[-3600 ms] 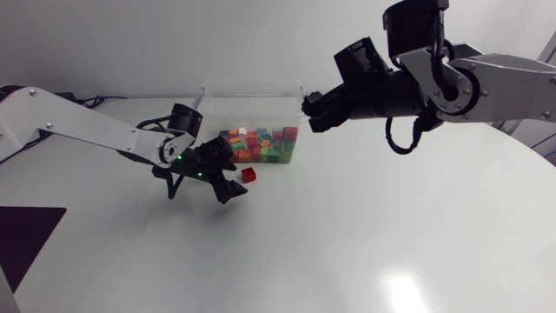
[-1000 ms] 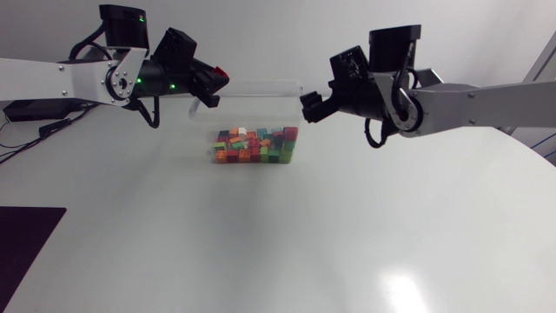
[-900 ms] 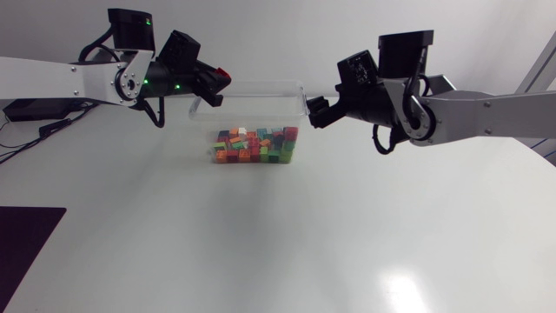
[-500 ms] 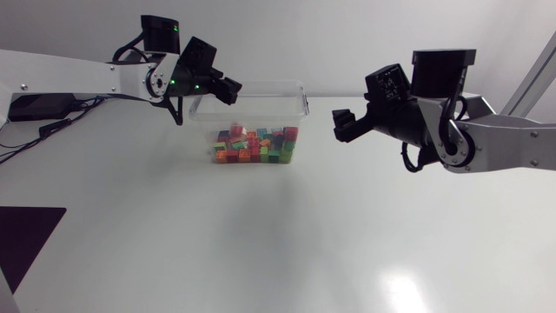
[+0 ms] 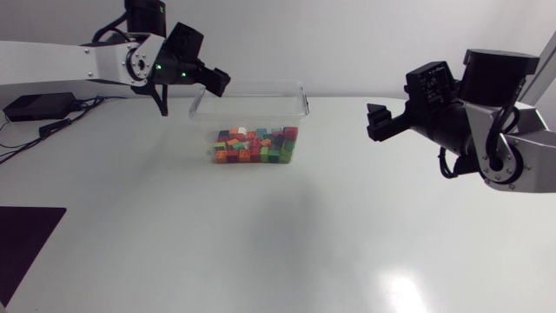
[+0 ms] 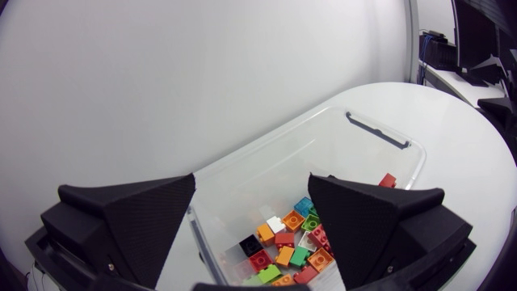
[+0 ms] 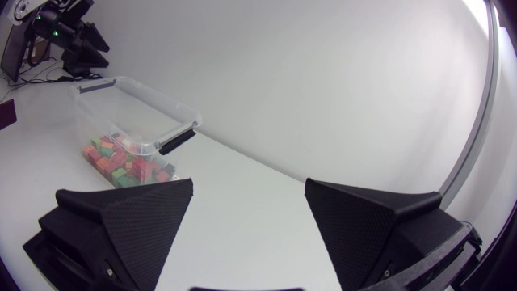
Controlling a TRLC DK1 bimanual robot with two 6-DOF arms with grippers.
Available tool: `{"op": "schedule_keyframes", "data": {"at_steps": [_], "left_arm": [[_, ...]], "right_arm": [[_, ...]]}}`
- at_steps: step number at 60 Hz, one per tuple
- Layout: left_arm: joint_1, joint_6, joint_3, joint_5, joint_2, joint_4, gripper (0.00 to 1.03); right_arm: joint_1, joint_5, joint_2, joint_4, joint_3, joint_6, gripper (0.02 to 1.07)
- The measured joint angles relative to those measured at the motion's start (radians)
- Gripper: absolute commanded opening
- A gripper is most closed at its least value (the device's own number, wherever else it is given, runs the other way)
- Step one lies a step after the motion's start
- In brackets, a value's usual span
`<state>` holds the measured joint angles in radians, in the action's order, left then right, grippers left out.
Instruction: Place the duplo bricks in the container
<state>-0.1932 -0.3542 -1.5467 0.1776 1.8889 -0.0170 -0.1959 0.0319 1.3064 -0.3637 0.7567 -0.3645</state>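
Note:
A clear plastic container [image 5: 252,88] stands at the table's back, with several colourful duplo bricks [image 5: 256,146] heaped in its near end. My left gripper [image 5: 216,82] hangs open and empty over the container's back left rim. In the left wrist view the container [image 6: 242,174] lies below the spread fingers, the brick pile [image 6: 284,242] under them and a single red brick [image 6: 388,180] apart by the far handle. My right gripper [image 5: 377,122] is open and empty in the air, well to the right of the container [image 7: 133,93].
A black device with cables [image 5: 35,106] sits at the table's far left edge, and a dark mat corner [image 5: 24,235] lies at the front left. The right wrist view shows my left arm [image 7: 69,36] beyond the container.
My left gripper has opened and the red brick it carried has left its fingers. The right arm has drawn back to the right, away from the container.

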Motion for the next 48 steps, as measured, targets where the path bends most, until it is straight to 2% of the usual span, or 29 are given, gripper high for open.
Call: {"op": "schedule_keyframes", "data": {"at_steps": [21, 28, 48], "left_arm": [[0.065, 0.0, 0.233, 0.0, -0.245, 0.026, 0.98], [0.083, 0.036, 0.328, 0.0, -0.331, 0.029, 0.98], [0.182, 0.143, 0.663, -0.001, -0.602, 0.208, 0.98]], "right_arm": [[0.049, 0.018, -0.156, -0.012, -0.119, -0.033, 1.02], [0.077, 0.016, -0.206, -0.015, -0.161, -0.033, 1.02], [0.111, 0.0, -0.393, -0.023, -0.281, -0.033, 1.02]]}}
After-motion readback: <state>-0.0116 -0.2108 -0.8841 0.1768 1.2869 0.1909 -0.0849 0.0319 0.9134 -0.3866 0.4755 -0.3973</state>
